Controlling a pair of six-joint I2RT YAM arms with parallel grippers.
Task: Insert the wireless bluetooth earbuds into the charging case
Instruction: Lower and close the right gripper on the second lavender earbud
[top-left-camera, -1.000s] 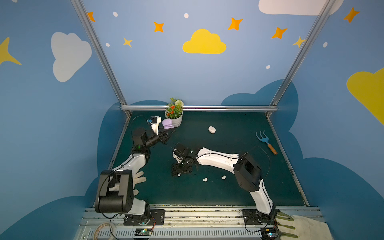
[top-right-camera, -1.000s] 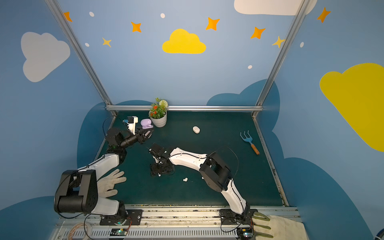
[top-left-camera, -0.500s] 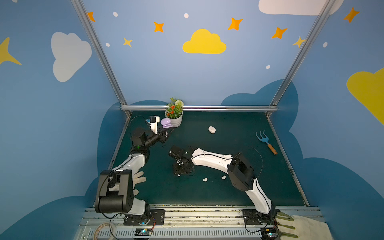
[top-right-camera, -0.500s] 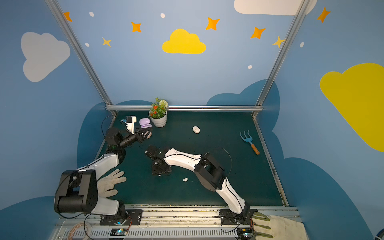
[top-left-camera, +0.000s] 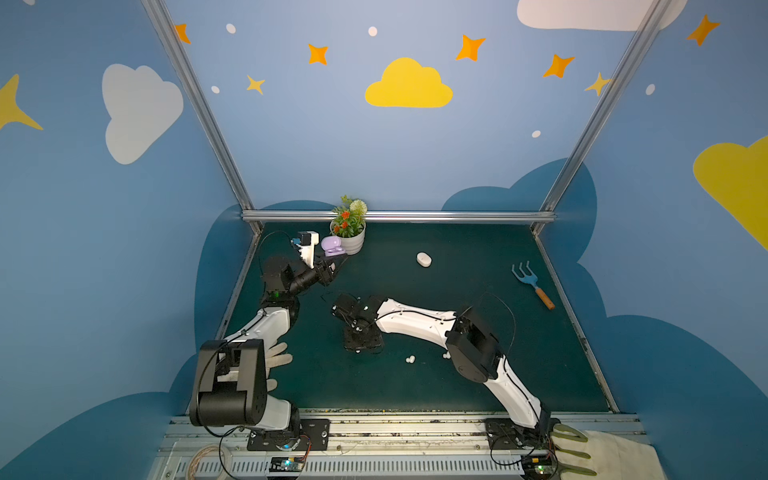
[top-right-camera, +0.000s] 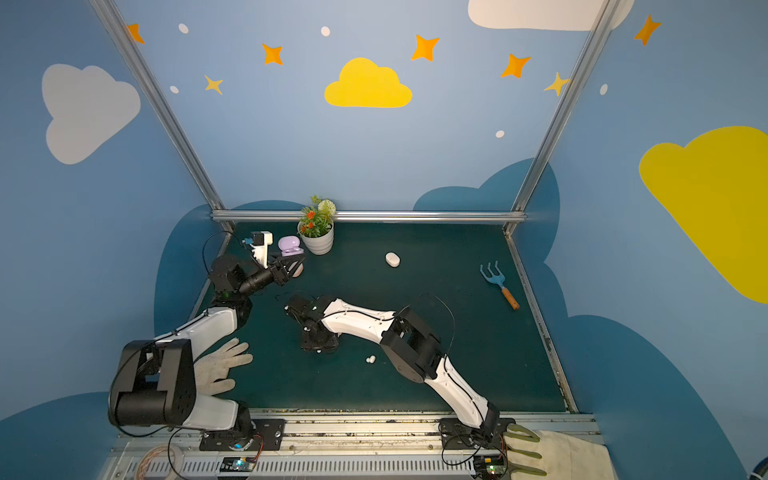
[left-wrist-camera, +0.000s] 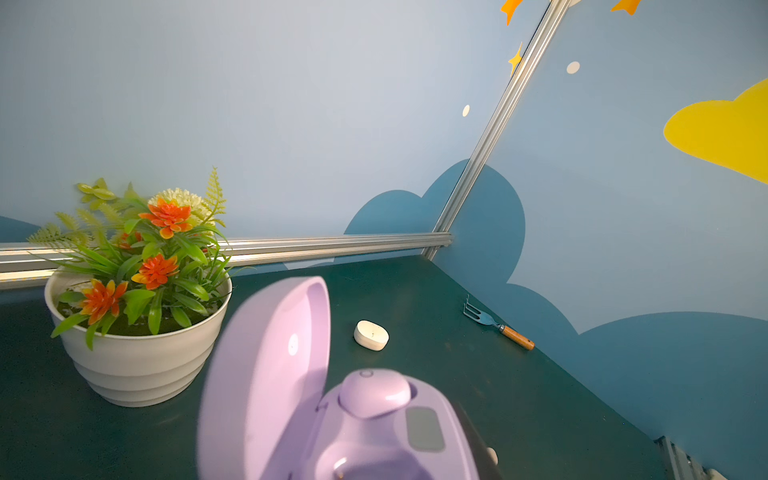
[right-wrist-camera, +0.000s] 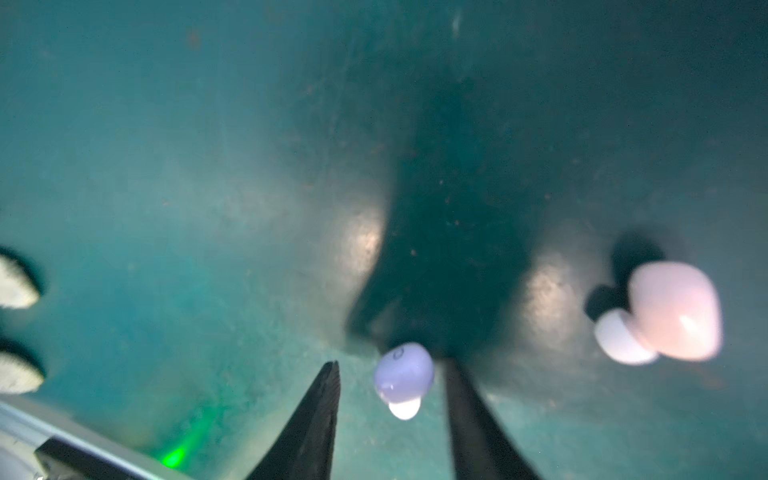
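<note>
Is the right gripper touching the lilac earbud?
Cannot tell. In the right wrist view the right gripper straddles the lilac earbud: one side's gap is plain, the other blurs into shadow.

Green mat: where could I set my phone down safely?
Bare: the back stretch between the white case and rake; the front strip between glove and right arm. Crowded: the back-left corner with flower pot, lilac case and left claw; the middle, where the right claw straddles an earbud.
</note>
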